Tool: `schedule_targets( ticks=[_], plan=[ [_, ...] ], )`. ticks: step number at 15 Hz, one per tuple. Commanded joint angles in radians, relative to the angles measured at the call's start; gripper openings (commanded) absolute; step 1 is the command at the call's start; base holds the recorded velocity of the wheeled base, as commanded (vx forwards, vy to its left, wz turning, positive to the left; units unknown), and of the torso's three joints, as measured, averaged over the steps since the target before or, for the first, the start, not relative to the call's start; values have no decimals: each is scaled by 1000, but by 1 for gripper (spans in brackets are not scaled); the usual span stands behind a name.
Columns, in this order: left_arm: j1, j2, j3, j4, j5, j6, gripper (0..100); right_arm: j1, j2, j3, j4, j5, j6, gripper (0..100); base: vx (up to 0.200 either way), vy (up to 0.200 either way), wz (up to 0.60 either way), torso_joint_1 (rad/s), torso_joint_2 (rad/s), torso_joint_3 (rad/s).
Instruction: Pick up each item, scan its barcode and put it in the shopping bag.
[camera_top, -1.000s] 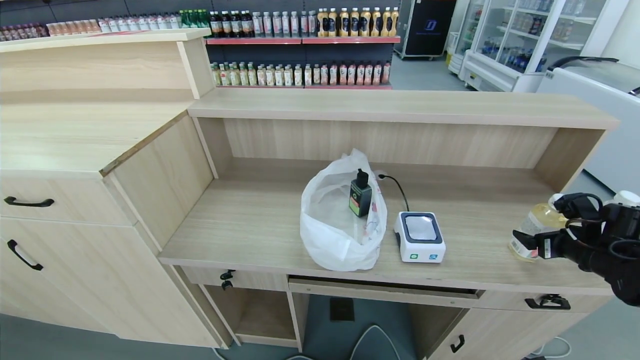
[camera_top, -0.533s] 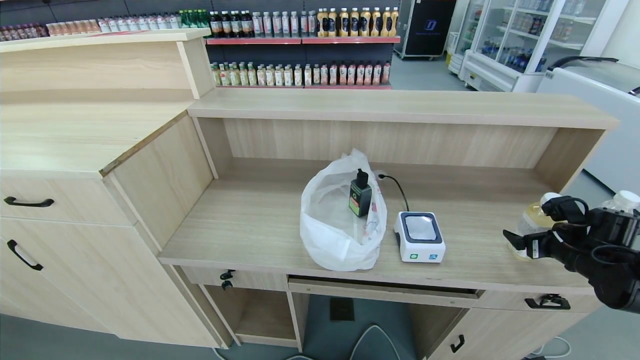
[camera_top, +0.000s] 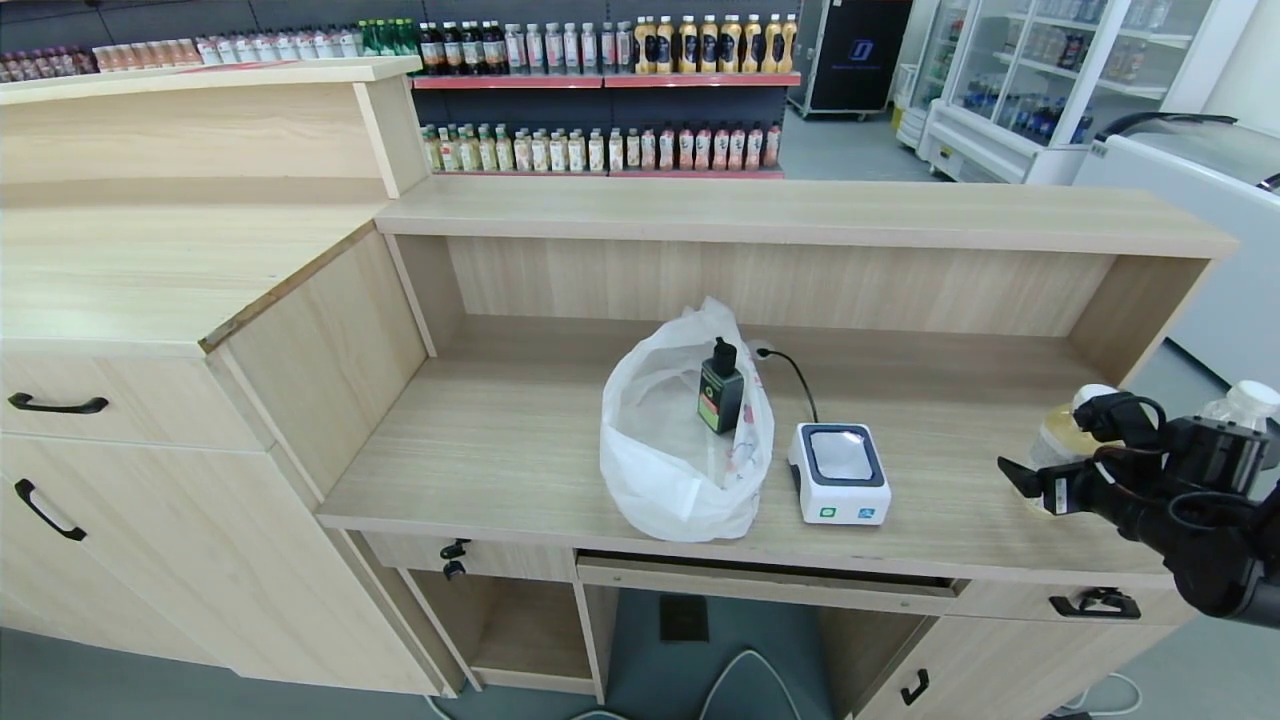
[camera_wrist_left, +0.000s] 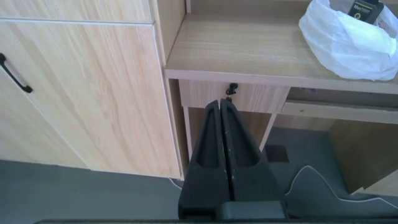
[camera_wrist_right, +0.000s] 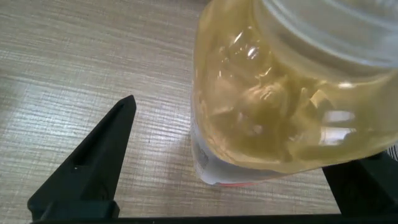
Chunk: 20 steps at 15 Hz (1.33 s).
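At the right end of the wooden counter (camera_top: 500, 440), a clear bottle of yellow liquid (camera_top: 1062, 432) with a white cap is seen between the fingers of the right gripper (camera_top: 1045, 450). The fingers are spread: in the right wrist view, 1 black finger (camera_wrist_right: 93, 168) is kept apart from the bottle's side, with bare wood showing in the gap. The bottle's base rests on the counter. A 2nd clear bottle (camera_top: 1245, 400) with a white cap is seen just behind the right arm.

Well apart, toward the counter's middle, a white barcode scanner (camera_top: 838, 472) is set, with its black cable (camera_top: 795, 375) led to the back. Just beside it, a white plastic shopping bag (camera_top: 670, 470) is stood open, and 1 dark bottle with a green label (camera_top: 721, 390) is held upright inside.

The left gripper (camera_wrist_left: 224, 124) is held low before the counter's front, its fingers pressed together.
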Motion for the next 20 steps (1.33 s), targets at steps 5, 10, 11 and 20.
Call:
schedule_targets(
  ticks=[5,10,11,20],
  plan=[
    [0,0,0,0,0,1,0,-9,33,-51,-15,0,5,100,0,0,0,0,0,0],
    [0,0,0,0,0,-1,0,-6,74,-114,-20,0,1,100,0,0,0,0,0,0],
    [0,0,0,0,0,1,0,-4,83,-114,-20,2,1,100,0,0,0,0,0,0],
    [0,0,0,0,0,-1,0,-3,83,-122,-72,0,-7,0,0,0,0,0,0,0]
  ],
)
